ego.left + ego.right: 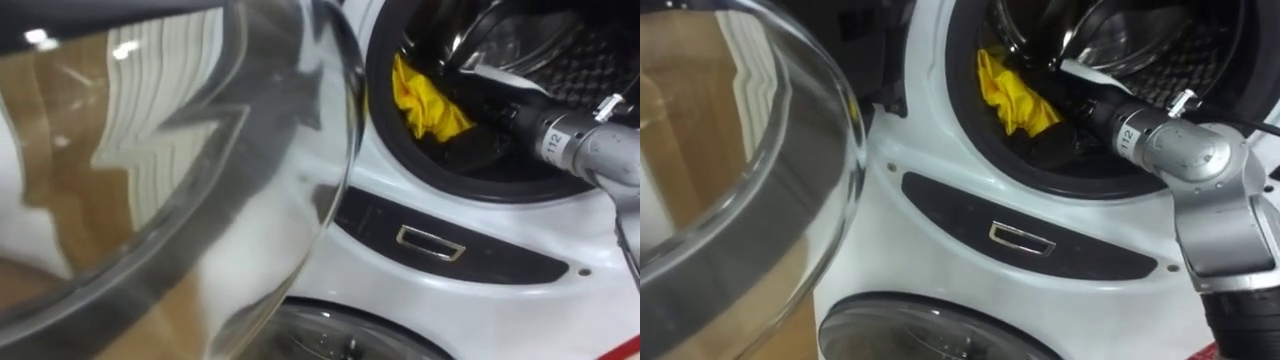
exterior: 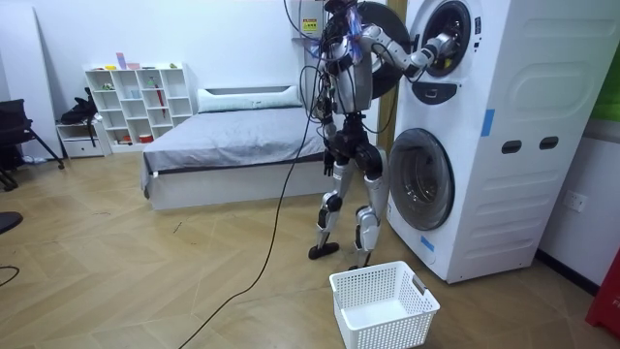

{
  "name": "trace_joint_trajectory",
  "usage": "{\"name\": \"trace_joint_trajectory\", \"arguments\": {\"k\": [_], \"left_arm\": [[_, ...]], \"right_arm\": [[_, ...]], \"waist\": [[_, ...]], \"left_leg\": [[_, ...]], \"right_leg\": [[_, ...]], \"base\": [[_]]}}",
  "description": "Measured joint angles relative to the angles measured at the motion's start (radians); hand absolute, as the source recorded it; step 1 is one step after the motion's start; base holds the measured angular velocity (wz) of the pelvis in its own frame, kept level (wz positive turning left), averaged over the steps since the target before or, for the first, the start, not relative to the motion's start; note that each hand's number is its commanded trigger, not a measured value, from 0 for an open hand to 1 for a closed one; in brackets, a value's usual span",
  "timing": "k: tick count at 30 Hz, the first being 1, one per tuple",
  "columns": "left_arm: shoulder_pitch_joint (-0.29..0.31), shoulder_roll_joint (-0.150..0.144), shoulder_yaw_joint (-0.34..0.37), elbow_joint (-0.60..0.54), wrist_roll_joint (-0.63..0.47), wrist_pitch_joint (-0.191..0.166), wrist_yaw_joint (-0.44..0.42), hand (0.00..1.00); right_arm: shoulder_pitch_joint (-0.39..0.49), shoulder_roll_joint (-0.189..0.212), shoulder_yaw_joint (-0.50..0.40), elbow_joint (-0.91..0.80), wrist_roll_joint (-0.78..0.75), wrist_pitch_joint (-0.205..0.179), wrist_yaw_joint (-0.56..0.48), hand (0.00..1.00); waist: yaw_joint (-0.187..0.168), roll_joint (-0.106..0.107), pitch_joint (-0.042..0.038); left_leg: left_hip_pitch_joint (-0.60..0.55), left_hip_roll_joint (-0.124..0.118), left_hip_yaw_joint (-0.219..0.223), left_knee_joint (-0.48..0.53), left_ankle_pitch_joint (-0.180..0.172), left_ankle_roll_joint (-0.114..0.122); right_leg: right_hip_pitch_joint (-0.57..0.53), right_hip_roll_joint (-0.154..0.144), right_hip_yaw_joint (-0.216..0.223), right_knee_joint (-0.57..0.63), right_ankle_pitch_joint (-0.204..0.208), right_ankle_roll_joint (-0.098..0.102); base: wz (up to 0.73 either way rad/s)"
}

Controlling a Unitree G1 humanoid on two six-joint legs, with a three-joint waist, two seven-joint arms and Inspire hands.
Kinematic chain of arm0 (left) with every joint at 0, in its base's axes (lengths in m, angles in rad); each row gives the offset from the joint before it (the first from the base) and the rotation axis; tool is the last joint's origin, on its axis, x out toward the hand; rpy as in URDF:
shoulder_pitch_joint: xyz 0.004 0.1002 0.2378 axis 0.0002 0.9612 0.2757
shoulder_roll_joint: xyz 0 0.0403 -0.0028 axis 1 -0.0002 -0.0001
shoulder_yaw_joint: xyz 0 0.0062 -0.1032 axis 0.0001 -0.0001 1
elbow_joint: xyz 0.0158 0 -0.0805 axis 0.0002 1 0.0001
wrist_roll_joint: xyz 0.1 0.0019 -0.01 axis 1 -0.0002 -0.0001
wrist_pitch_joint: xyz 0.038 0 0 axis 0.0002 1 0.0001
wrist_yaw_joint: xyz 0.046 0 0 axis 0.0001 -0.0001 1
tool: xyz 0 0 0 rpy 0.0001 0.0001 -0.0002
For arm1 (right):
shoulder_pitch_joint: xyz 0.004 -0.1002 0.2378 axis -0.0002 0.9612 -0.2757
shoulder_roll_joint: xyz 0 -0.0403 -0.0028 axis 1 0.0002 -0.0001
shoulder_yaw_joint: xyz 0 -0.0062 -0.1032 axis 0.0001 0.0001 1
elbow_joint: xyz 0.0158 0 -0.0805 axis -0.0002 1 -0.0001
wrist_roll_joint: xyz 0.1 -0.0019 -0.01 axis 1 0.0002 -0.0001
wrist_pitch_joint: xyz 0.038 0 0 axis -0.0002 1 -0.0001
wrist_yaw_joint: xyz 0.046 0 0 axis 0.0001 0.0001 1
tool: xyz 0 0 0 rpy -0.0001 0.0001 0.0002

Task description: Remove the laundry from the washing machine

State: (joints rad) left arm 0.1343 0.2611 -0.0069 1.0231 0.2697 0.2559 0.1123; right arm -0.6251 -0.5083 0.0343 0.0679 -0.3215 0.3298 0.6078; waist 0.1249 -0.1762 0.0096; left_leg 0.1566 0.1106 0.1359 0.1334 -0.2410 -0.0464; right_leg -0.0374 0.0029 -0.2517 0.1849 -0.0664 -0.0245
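A yellow cloth [image 1: 428, 105] lies bunched at the left inside the drum of the upper washing machine [image 1: 470, 235], over something dark. My right arm reaches in through the round opening from the right. Its dark hand [image 1: 495, 115] sits just right of the yellow cloth [image 1: 1012, 95], deep in the drum's shadow, so the fingers are hidden. In the room view I stand upright in front of the stacked machines [image 2: 484, 136] with that arm raised into the upper drum [image 2: 444, 44].
The upper machine's glass door [image 1: 180, 150] stands swung open at my left, close to my head. The lower machine's round door [image 1: 940, 330] is below. A white laundry basket [image 2: 383, 305] stands on the wooden floor beside my feet. A bed [image 2: 232, 136] and shelf [image 2: 136, 102] are behind.
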Motion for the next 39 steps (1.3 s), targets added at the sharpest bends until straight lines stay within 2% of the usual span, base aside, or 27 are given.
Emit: {"name": "trace_joint_trajectory", "arguments": {"k": [8,11,14,16,18,20,21,22,23,25,26,28,29,31,33,35,37,39], "left_arm": [[-0.015,0.003,-0.008,0.011,-0.001,-0.002,0.0,0.0],[-0.014,0.002,-0.008,0.008,-0.002,-0.018,0.004,0.0],[-0.007,0.002,-0.004,0.01,-0.001,-0.02,0.014,0.0],[-0.003,-0.002,0.011,0.016,0.002,-0.029,0.017,0.0],[0.015,-0.011,0.041,0.017,0.002,-0.048,0.017,0.0],[0.04,-0.018,0.055,0.016,0.001,-0.065,0.024,0.0],[0.056,-0.025,0.063,0.019,0.002,-0.07,0.035,0.0],[0.059,-0.035,0.067,0.018,0.001,-0.077,0.04,0.0],[0.062,-0.04,0.069,0.017,0.0,-0.085,0.045,0.0],[0.08,-0.053,0.07,0.021,-0.002,-0.109,0.067,0.0],[0.085,-0.054,0.071,0.023,-0.002,-0.113,0.071,0.0],[0.11,-0.057,0.084,0.036,-0.003,-0.128,0.078,0.0],[0.117,-0.059,0.084,0.037,-0.003,-0.129,0.08,0.0],[0.143,-0.072,0.084,0.04,-0.003,-0.134,0.082,0.0],[0.149,-0.081,0.086,0.041,0.002,-0.136,0.081,0.0],[0.158,-0.095,0.09,0.048,0.005,-0.143,0.081,0.0],[0.169,-0.098,0.09,0.055,0.005,-0.149,0.081,0.0],[0.18,-0.097,0.102,0.056,0.004,-0.154,0.081,0.0]], "right_arm": [[-0.023,-0.012,0.002,-0.003,-0.024,0.008,-0.034,1.0],[-0.011,-0.008,0.001,-0.031,-0.034,0.018,-0.062,1.0],[0.014,-0.006,-0.02,-0.111,-0.046,0.039,-0.077,1.0],[0.032,-0.005,-0.02,-0.206,-0.08,0.04,-0.078,1.0],[0.052,-0.006,-0.023,-0.305,-0.064,0.038,-0.081,1.0],[0.096,-0.006,-0.034,-0.404,-0.018,0.026,-0.088,1.0],[0.133,-0.005,-0.045,-0.47,0.009,0.018,-0.093,1.0],[0.184,0.002,-0.074,-0.536,0.047,0.016,-0.1,1.0],[0.206,0.011,-0.089,-0.563,0.072,0.007,-0.11,1.0],[0.304,0.055,-0.125,-0.652,0.137,-0.031,-0.154,1.0],[0.329,0.067,-0.133,-0.671,0.153,-0.037,-0.159,1.0],[0.434,0.112,-0.163,-0.715,0.245,-0.07,-0.169,1.0],[0.455,0.121,-0.17,-0.719,0.275,-0.078,-0.169,1.0],[0.511,0.131,-0.18,-0.726,0.359,-0.093,-0.168,1.0],[0.547,0.145,-0.203,-0.74,0.385,-0.104,-0.166,1.0],[0.59,0.151,-0.243,-0.741,0.408,-0.119,-0.15,1.0],[0.614,0.152,-0.265,-0.741,0.414,-0.121,-0.146,1.0],[0.631,0.157,-0.284,-0.737,0.425,-0.128,-0.145,1.0]], "waist": [[0.007,-0.006,0.0028],[0.011,-0.007,0.0029],[0.01,-0.006,0.0023],[0.002,-0.008,-0.0003],[-0.012,0.001,-0.0022],[-0.028,0.017,-0.0081],[-0.043,0.033,-0.0127],[-0.05,0.045,-0.0246],[-0.051,0.052,-0.0254],[-0.056,0.069,-0.0233],[-0.064,0.071,-0.0229],[-0.086,0.075,-0.0199],[-0.093,0.078,-0.0182],[-0.125,0.089,-0.0106],[-0.148,0.099,-0.0057],[-0.157,0.112,-0.0106],[-0.164,0.114,-0.0169],[-0.178,0.115,-0.0186]], "left_leg": [[0.004,0.001,0.003,-0.005,-0.001,0.0],[0.002,0.001,0.006,-0.005,-0.001,-0.001],[0.001,0.003,0.011,-0.008,-0.001,-0.001],[0.0,0.002,0.032,-0.003,-0.001,-0.001],[0.0,0.001,0.055,0.003,-0.001,-0.001],[0.008,0.001,0.058,0.003,0.0,-0.001],[0.012,0.003,0.058,0.003,0.0,-0.001],[0.017,0.003,0.059,0.002,0.0,0.0],[0.023,0.004,0.06,0.002,0.0,0.0],[0.038,0.003,0.06,0.002,0.0,0.0],[0.039,0.002,0.061,0.002,0.0,0.0],[0.041,0.0,0.085,0.0,0.0,0.0],[0.041,0.0,0.086,0.0,0.0,0.0],[0.035,-0.003,0.116,0.0,-0.001,0.0],[0.022,0.001,0.119,-0.001,-0.012,0.001],[0.007,0.003,0.128,0.0,-0.017,0.002],[0.01,0.003,0.133,0.002,-0.017,0.001],[0.011,0.003,0.134,0.004,-0.016,0.001]], "right_leg": [[0.0,0.002,0.003,0.0,-0.001,0.001],[-0.005,0.002,0.003,-0.001,-0.001,0.001],[-0.01,0.006,0.003,-0.002,-0.002,0.001],[-0.017,0.007,0.009,-0.001,-0.001,0.001],[-0.019,0.008,0.018,-0.002,-0.001,0.001],[-0.018,0.011,0.032,-0.002,-0.001,0.001],[-0.013,0.012,0.036,-0.002,-0.001,0.001],[-0.008,0.013,0.042,-0.001,-0.001,0.001],[-0.003,0.013,0.045,-0.001,-0.001,0.001],[0.014,0.012,0.046,-0.003,-0.002,0.002],[0.016,0.011,0.045,-0.005,-0.002,0.002],[0.026,0.008,0.038,-0.019,-0.002,0.002],[0.026,0.007,0.036,-0.018,-0.002,0.002],[0.02,0.001,0.034,-0.017,-0.003,0.006],[0.006,0.004,0.033,-0.016,-0.003,0.009],[-0.011,0.009,0.043,-0.009,0.001,0.006],[-0.013,0.009,0.051,0.0,0.001,0.005],[-0.013,0.008,0.053,0.001,0.002,0.005]], "base": [[0.0],[-0.01],[-0.06],[-0.19],[-0.23],[-0.21],[0.04],[0.1],[0.05],[0.0],[0.08],[0.02],[0.0],[0.0],[0.05],[-0.04],[-0.1],[-0.02]]}}
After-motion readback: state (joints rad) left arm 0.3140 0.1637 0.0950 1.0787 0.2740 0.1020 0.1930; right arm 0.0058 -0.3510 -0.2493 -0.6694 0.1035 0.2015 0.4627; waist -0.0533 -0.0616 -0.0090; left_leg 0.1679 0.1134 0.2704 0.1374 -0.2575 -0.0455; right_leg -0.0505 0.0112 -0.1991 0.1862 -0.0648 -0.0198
